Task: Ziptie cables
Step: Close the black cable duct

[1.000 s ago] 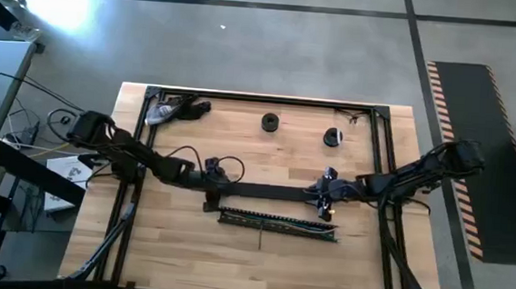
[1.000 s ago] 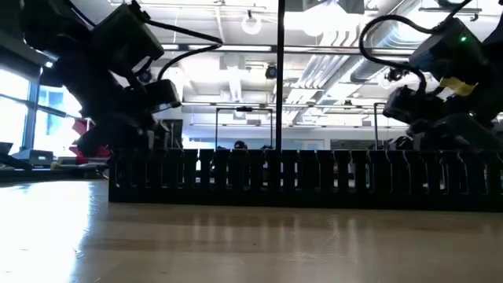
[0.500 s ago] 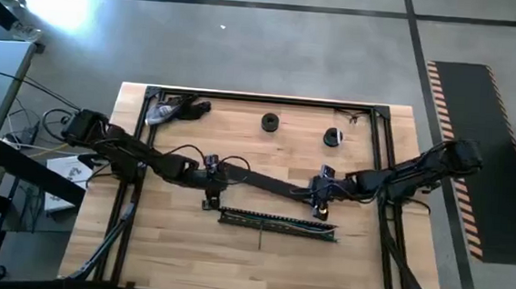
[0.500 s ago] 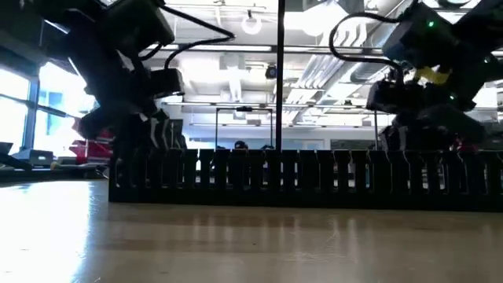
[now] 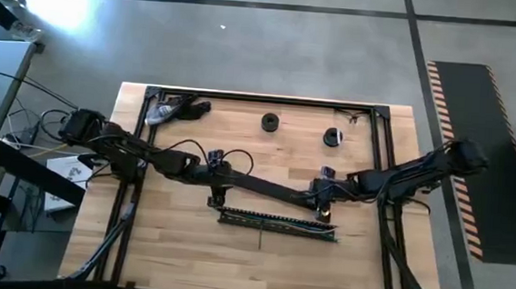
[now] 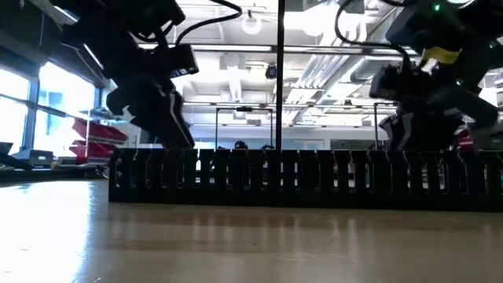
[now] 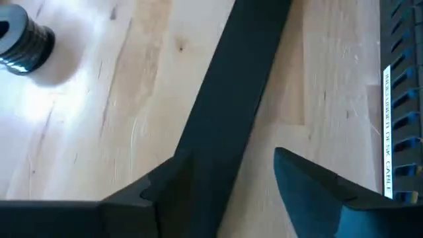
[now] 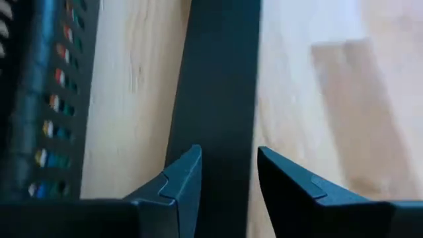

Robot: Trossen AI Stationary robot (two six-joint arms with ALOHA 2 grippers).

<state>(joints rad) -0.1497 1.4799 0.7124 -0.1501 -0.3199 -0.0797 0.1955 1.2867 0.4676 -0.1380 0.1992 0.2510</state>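
Cables (image 5: 278, 221): a thin bundle of pale, grey and greenish wires lying inside the slotted channel, running along its length; in the right wrist view small coloured spots show through the slots.
Slotted channel (image 5: 277, 222): a long black bar with comb-like upright teeth, lying flat on the worktop towards its near edge; from the low view the teeth form an even dark fence.
Flat strip (image 5: 264, 188): a long, smooth, matte black strip, straight-edged, slanting across the worktop just behind the channel, lying loose.
Left gripper (image 5: 217, 172): at the strip's left end; in the left wrist view one finger (image 7: 324, 198) shows beside the strip with a gap of bare wood between them, the other lies against the strip's far edge, so the jaws stand apart around it.
Right gripper (image 5: 320, 195): at the strip's right end; jaws open above the strip, one finger over it and the other by its edge.
Worktop (image 5: 186, 258): pale wooden boards with visible grain, framed by black rails.
Spools: two small round dark reels, one (image 5: 270, 122) and another (image 5: 332, 137), well behind the strip.
Tool (image 5: 171, 110): a grey and black object at the far left corner; what it is cannot be told.
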